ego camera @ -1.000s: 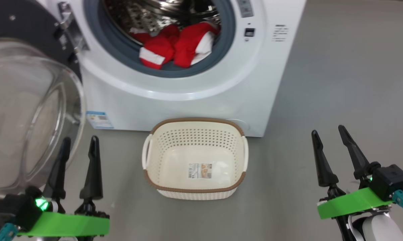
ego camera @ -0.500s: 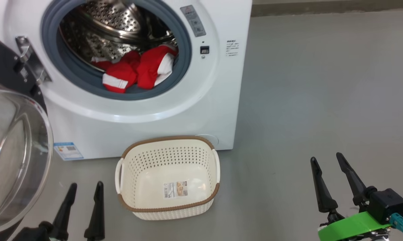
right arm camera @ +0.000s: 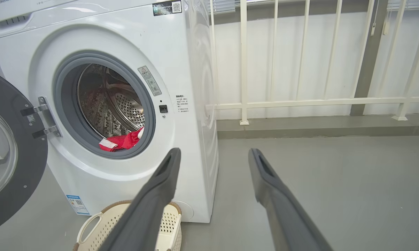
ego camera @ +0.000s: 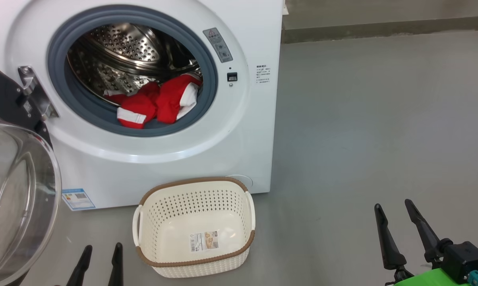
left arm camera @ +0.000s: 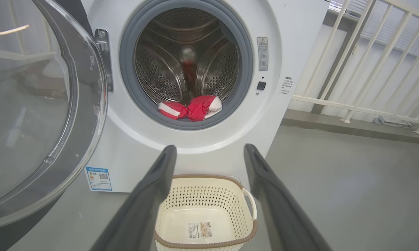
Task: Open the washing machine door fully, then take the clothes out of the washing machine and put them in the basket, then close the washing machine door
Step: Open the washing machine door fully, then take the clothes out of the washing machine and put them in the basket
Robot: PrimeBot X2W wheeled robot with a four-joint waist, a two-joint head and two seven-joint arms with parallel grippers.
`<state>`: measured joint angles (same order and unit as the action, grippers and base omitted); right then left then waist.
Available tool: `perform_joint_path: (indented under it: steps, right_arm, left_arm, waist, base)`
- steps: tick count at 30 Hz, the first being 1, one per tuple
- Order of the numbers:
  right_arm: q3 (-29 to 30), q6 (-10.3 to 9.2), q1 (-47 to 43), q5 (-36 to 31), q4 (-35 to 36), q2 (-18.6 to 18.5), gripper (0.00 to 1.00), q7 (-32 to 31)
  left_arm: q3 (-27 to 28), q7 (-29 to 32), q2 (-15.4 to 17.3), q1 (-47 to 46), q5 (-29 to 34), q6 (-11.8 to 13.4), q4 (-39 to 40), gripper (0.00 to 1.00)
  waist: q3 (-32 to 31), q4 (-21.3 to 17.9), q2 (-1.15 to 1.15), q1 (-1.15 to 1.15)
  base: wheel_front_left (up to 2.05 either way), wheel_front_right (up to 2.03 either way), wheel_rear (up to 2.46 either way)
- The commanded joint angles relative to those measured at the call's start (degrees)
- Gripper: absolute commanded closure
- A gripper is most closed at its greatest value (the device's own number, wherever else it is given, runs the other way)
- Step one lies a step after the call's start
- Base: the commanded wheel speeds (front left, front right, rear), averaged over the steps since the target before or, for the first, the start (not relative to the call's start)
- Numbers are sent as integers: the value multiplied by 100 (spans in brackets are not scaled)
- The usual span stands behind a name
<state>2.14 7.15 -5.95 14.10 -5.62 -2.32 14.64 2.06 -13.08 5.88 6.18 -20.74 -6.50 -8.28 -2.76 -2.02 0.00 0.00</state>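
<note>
The clothes (ego camera: 155,106), seemingly two, lie bunched inside the washing machine (ego camera: 163,167).

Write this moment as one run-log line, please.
door: open | clothes: in washer | basket: empty | left gripper: open, empty | right gripper: open, empty

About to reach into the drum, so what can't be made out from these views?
- Clothes: right wrist view, the grey ring hides part.
- Door: cut by the left edge, head view.
- Left gripper: bottom edge cuts all but fingertips, head view.
- Basket label: too small to read.
</note>
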Motion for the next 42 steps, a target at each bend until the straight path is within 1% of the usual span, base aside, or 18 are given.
perform_joint_path:
  steps: [1, 20, 26, 35, 42]
  right_arm:
    - [-141, 34, 94, 26, 160, -55, 0, 36]
    - [-117, 34, 40, 33, 92, -55, 0, 36]
    - [-149, 34, 31, 49, 76, -55, 0, 36]
    - [-189, 34, 35, 62, 60, -55, 0, 36]
    - [-224, 34, 25, 113, 48, -55, 0, 36]
  left_arm:
    - [203, -69, 96, -117, 44, 39, 123, 0]
    - [89, -144, 66, -115, 144, 129, 48, 0]
    - [108, -142, 44, -97, 135, 272, 83, 0]
    - [41, -111, 45, -91, 102, 294, 145, 0]
    - [-2, -41, 60, -80, -58, 224, 264, 0]
  waist:
    - [-31, 1, 0, 0]
    - [-106, 100, 0, 0]
    - [-94, 143, 0, 0]
    - [-111, 186, 0, 0]
    - [-102, 211, 0, 0]
  base:
    - [0, 0, 0]
    - [0, 0, 0]
    - [10, -18, 8]
    - [99, -120, 21]
    - [166, -172, 7]
